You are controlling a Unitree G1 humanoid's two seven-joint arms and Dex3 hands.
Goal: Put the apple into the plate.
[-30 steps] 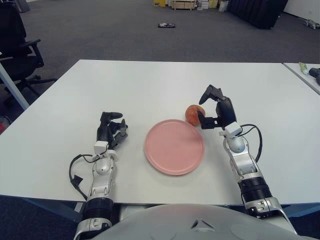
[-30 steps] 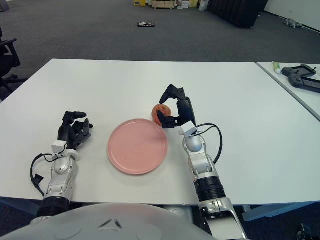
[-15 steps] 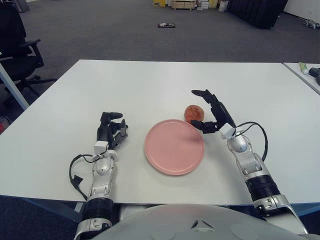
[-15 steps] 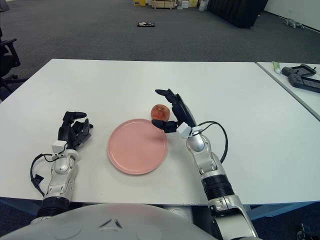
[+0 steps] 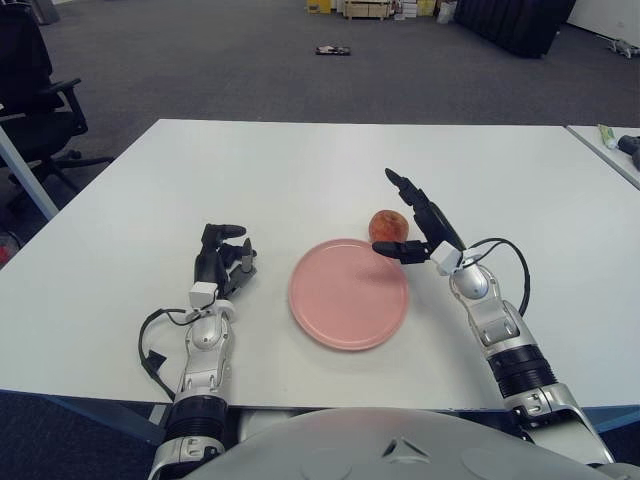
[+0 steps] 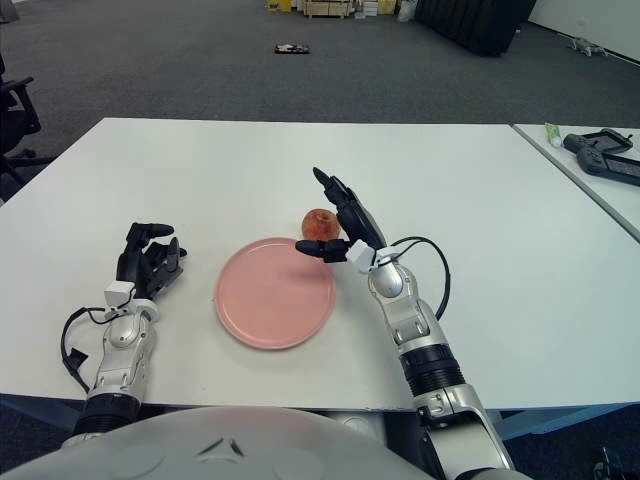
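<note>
A red apple (image 5: 387, 226) sits on the white table just behind the right rim of the pink plate (image 5: 347, 293). My right hand (image 5: 412, 218) is right beside the apple on its right, fingers spread open, thumb low in front of the apple, holding nothing. My left hand (image 5: 222, 259) rests on the table left of the plate, fingers curled and empty.
The white table (image 5: 300, 170) is bare apart from these. A second table (image 6: 590, 160) at the right carries a tube and a dark tool. An office chair (image 5: 30, 90) stands at the far left on the carpet.
My right hand has opened: the fingers that were curled beside the apple one second ago are now spread and raised. The apple stays in place. The left hand has not moved.
</note>
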